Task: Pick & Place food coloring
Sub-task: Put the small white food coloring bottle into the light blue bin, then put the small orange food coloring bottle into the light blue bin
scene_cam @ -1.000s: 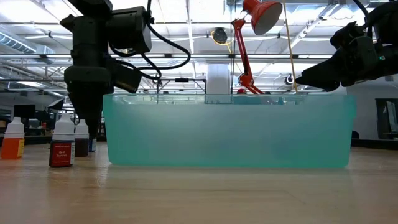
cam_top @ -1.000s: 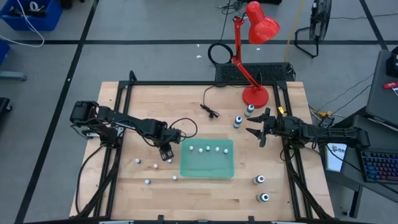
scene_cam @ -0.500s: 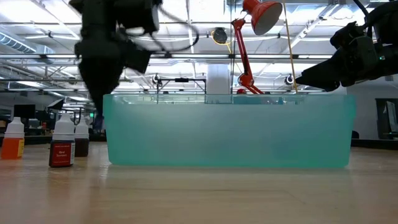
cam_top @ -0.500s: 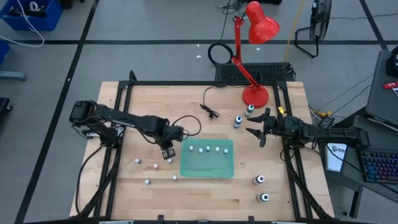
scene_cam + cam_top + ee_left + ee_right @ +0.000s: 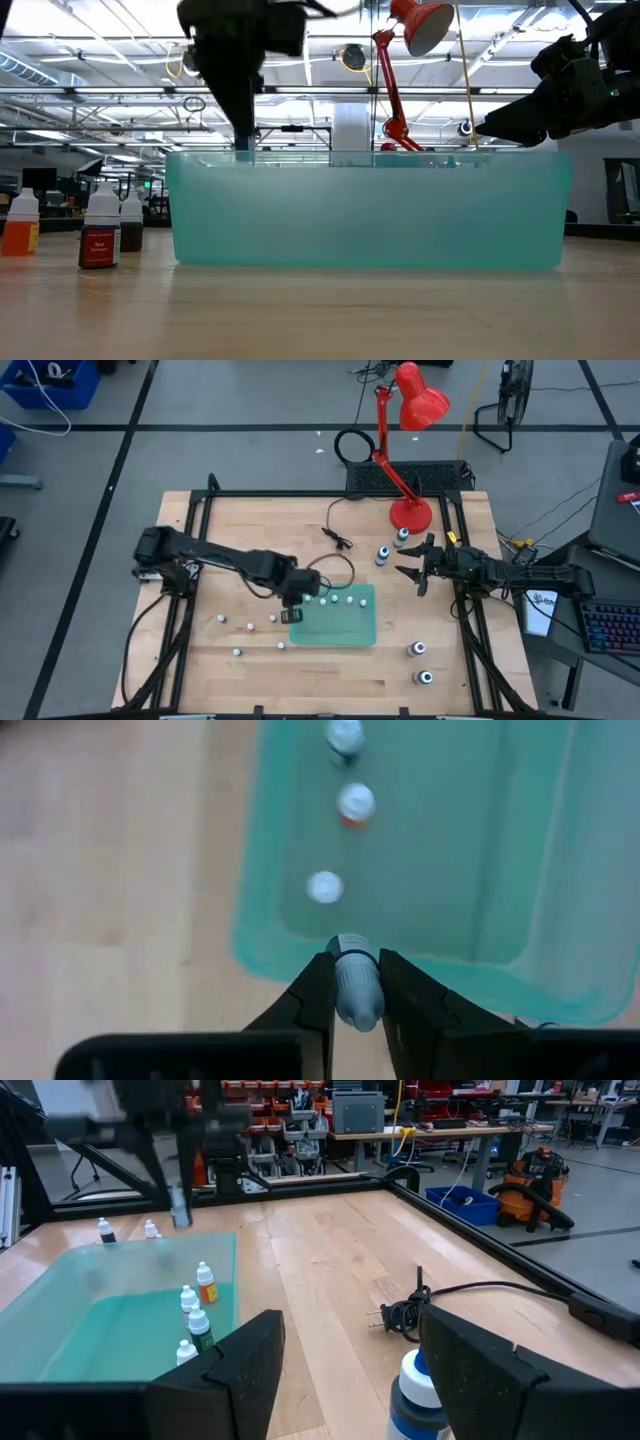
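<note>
Table (image 5: pixel 440 630) bears four large bottles (image 5: pixel 417 650); tray (image 5: pixel 360 630) holds five small.

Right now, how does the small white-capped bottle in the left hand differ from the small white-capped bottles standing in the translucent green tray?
The small white-capped bottle in the left hand is clamped between the fingers above the translucent green tray's rim; the small white-capped bottles in the tray stand free on its floor. The held bottle is alone; the tray bottles form a row. All have white caps.

In the low view the frosted tray (image 5: pixel 370 210) wall hides the bottles inside it. The left arm (image 5: pixel 235 50) is blurred there, its top cut off by the edge. Colours of the loose bottles (image 5: pixel 247 627) on the counter (image 5: pixel 240 520) are too small to tell from above.
</note>
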Tool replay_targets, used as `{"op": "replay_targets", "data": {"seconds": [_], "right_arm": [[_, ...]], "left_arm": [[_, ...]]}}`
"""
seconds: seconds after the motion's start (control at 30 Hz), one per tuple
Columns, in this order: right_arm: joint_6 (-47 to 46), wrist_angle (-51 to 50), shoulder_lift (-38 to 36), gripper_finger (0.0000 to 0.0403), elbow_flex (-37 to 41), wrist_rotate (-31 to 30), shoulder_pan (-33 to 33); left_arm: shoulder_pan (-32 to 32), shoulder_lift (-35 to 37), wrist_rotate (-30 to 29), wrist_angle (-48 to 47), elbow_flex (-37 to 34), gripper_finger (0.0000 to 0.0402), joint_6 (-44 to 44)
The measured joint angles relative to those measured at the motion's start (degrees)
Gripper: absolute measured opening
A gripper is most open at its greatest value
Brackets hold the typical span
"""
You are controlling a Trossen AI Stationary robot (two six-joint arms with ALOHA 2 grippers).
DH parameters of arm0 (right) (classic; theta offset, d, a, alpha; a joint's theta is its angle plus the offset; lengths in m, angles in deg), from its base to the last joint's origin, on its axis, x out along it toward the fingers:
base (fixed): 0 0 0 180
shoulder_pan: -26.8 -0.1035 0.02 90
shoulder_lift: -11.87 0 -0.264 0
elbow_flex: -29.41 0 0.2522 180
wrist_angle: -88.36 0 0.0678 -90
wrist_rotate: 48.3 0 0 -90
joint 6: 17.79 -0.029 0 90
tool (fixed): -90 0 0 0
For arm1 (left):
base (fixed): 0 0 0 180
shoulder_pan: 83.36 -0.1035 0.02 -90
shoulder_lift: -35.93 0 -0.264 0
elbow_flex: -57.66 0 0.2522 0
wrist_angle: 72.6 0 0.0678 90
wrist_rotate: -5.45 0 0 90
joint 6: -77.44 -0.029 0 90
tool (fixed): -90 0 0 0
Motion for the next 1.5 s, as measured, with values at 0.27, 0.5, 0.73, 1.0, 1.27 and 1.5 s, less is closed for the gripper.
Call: {"op": "replay_targets", "data": {"seconds": [0.27, 0.5, 0.73, 1.0, 1.27, 1.5], "right_arm": [[0.02, 0.0, 0.01, 0.0222, 0.02, 0.0, 0.0], [0.01, 0.0, -0.01, 0.0222, 0.01, 0.0, 0.0], [0.01, 0.02, -0.01, 0.0222, 0.02, 0.0, 0.0], [0.0, 0.02, 0.0, 0.0222, 0.01, 0.0, 0.0], [0.02, 0.02, -0.01, 0.0222, 0.02, 0.0, 0.0], [0.0, 0.02, -0.01, 0.0222, 0.0, 0.0, 0.0]], "left_arm": [[0.83, -12.21, 5.41, 0.52, 3.37, 0.0058, -3.15], [0.71, -15.12, 7.6, 1.27, 3.49, 0.0058, -3.47], [0.72, -15.25, 7.64, 2.55, 3.4, 0.0112, -3.02], [0.34, -12.66, 7.55, 1.73, 3.29, 0.0231, -1.66], [1.3, -1.57, 4.59, -3.01, 3.3, 0.027, 3.61], [7.06, 7.01, -3.36, -9.4, -2.32, 0.0274, 15.69]]}}
